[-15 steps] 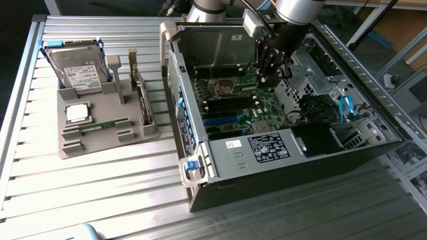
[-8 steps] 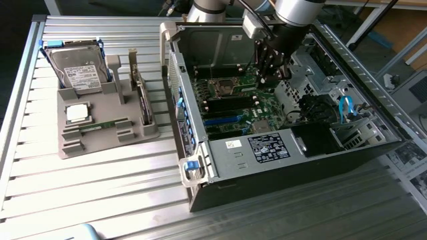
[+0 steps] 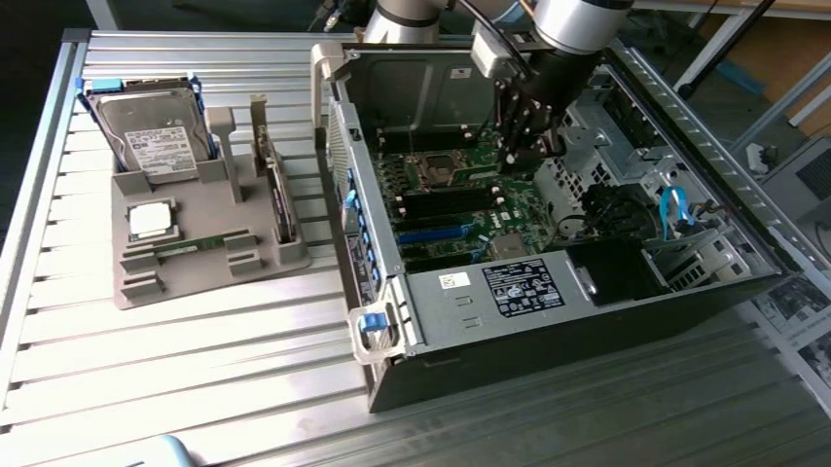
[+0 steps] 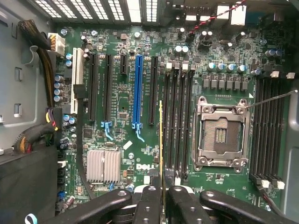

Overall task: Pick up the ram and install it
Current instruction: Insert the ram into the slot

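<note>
The ram (image 4: pixel 161 140) shows edge-on in the wrist view as a thin yellow-green strip. My gripper (image 4: pixel 161 189) is shut on it between two black fingers (image 4: pixel 148 200). The stick hangs over the motherboard beside a bank of black memory slots (image 4: pixel 177 121), left of the empty CPU socket (image 4: pixel 219 133). Whether its edge touches a slot I cannot tell. In the exterior view my gripper (image 3: pixel 530 146) reaches down into the open computer case (image 3: pixel 520 292), above the board. A second green stick (image 3: pixel 195 245) lies on the grey holder (image 3: pixel 143 282).
The grey holder on the slatted table also carries a silver hard drive (image 3: pixel 150 136) and a square silver CPU chip (image 3: pixel 152 220). Another bank of memory slots (image 4: pixel 268 130) lies right of the socket. Cable bundles (image 4: pixel 32 135), expansion slots (image 4: pixel 138 88) and a heatsink (image 4: pixel 103 165) crowd the board.
</note>
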Controlling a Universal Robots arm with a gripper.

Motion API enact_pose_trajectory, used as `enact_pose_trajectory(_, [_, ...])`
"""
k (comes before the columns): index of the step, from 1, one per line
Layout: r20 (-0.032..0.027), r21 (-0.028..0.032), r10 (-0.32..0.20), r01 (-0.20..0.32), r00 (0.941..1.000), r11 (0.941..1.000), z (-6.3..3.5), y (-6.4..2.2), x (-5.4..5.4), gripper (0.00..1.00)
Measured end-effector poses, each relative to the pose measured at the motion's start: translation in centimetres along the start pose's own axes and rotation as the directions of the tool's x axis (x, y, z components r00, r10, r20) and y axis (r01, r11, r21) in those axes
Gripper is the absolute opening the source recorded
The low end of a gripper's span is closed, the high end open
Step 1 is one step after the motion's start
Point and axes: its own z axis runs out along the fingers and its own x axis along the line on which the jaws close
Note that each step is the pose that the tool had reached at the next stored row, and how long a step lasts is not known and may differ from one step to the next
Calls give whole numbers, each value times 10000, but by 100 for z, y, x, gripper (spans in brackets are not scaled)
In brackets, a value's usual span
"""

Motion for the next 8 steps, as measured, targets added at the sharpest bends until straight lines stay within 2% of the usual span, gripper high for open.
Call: enact_pose_trajectory(8, [1, 0, 0, 0, 10000, 10000, 39, -1, 0, 13])
